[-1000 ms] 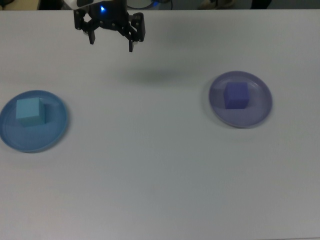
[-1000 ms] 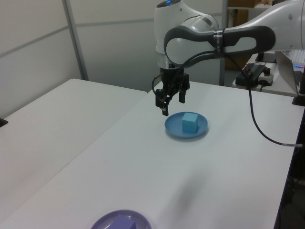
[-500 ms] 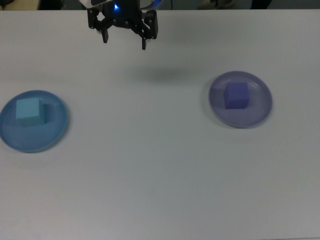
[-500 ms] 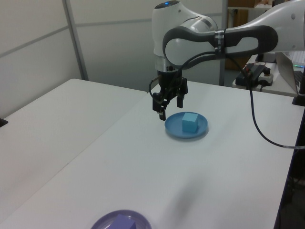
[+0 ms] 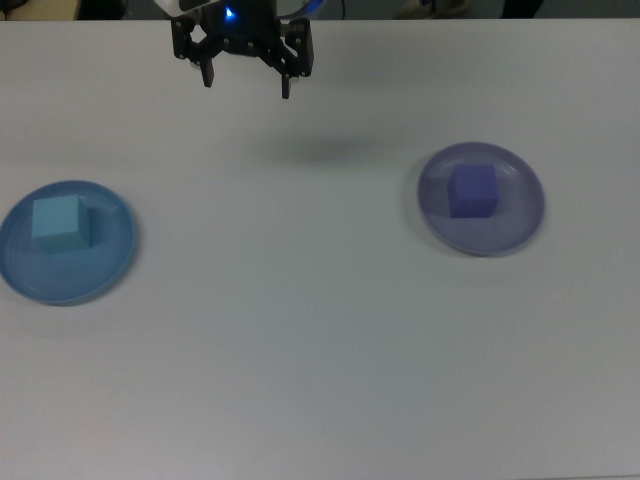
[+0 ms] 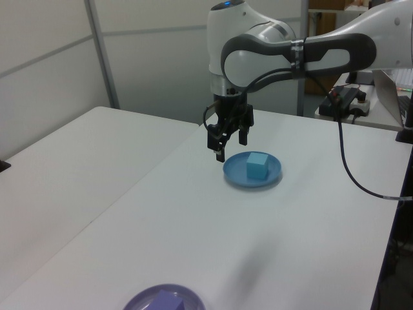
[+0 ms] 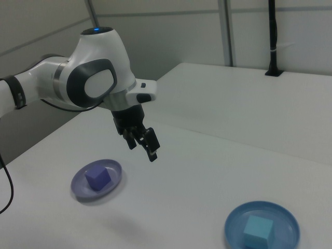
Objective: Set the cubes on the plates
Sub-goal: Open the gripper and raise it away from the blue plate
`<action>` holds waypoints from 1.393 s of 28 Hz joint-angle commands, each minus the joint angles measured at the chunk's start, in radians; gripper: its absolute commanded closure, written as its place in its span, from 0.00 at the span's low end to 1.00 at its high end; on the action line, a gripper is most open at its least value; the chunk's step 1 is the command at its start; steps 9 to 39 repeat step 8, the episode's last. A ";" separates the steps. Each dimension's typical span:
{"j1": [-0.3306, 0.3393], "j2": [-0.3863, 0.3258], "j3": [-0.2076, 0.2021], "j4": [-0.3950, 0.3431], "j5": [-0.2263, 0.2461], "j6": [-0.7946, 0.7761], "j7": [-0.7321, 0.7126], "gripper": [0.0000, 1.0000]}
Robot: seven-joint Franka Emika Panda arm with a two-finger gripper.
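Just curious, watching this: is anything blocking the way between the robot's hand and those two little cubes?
Nothing visible: the hand hangs open above bare white table; turquoise cube and purple-blue cube already sit on plates.

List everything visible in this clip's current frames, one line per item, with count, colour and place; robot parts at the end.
Plates: 2. Light blue plate at the top view's left; lavender plate at the top view's right.
Cubes: 2. Turquoise cube on the light blue plate; purple cube on the lavender plate.
Table: 1, white, under everything.
Cable: 1, black, hanging at the left view's right.
Arm: 1, white and dark grey, above the table.
Gripper: 1, black, fingers open and empty, raised above the table between the plates, at the top view's upper edge.
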 commanded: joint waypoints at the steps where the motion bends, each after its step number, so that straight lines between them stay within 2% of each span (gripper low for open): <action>1: -0.004 -0.015 -0.011 -0.009 0.026 0.006 -0.041 0.00; 39: -0.004 -0.013 -0.011 -0.009 0.025 0.006 -0.070 0.00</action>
